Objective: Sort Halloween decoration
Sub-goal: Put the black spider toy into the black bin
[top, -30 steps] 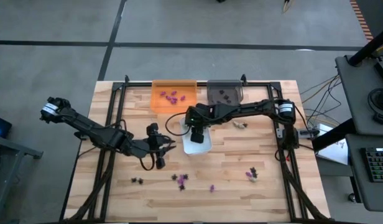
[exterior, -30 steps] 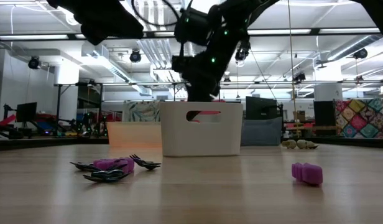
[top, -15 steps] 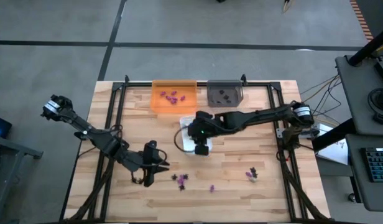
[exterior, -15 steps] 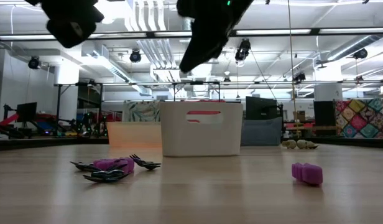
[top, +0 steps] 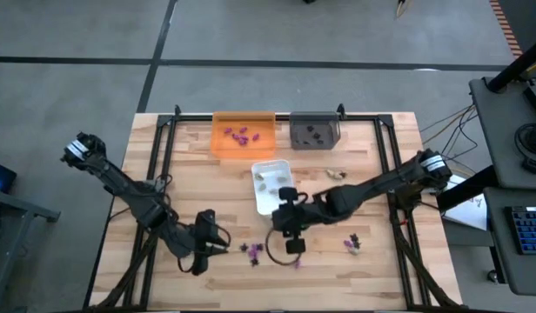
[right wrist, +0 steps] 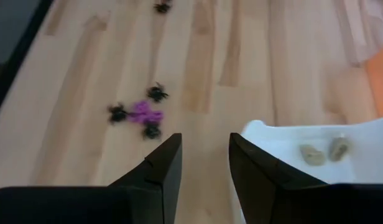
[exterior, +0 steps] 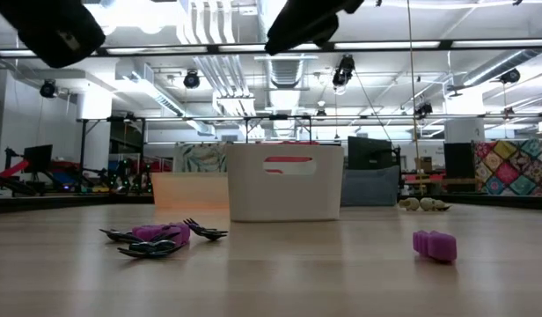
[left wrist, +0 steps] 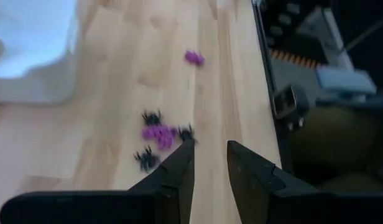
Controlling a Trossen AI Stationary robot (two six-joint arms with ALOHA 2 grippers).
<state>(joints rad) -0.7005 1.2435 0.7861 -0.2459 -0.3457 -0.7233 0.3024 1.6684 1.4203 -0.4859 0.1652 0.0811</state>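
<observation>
In the high view, the front strip of the wooden table (top: 372,269) runs along the lower part of the frame. The left gripper (top: 198,258) hangs there, lower left of centre, its fingers (left wrist: 179,177) a narrow gap apart with nothing between them. Just to its right lies a cluster of purple and black pieces (top: 253,250), and a single purple piece (top: 297,263) lies further right. The right gripper (top: 293,246) hovers just above that single piece, near the centre of the frame, its fingers (right wrist: 165,168) spread apart and empty. To the lower right sits another small purple and black cluster (top: 352,243).

Further back, at the middle of the frame, stands the white tray (top: 270,198), holding several beige pieces (right wrist: 322,152). A few more beige pieces (top: 336,174) lie on the table to its right. At the far edge, in the upper centre, the orange tray (top: 261,143) holds purple pieces (top: 240,134), and the grey tray (top: 301,142) beside it holds black pieces (top: 314,133).
</observation>
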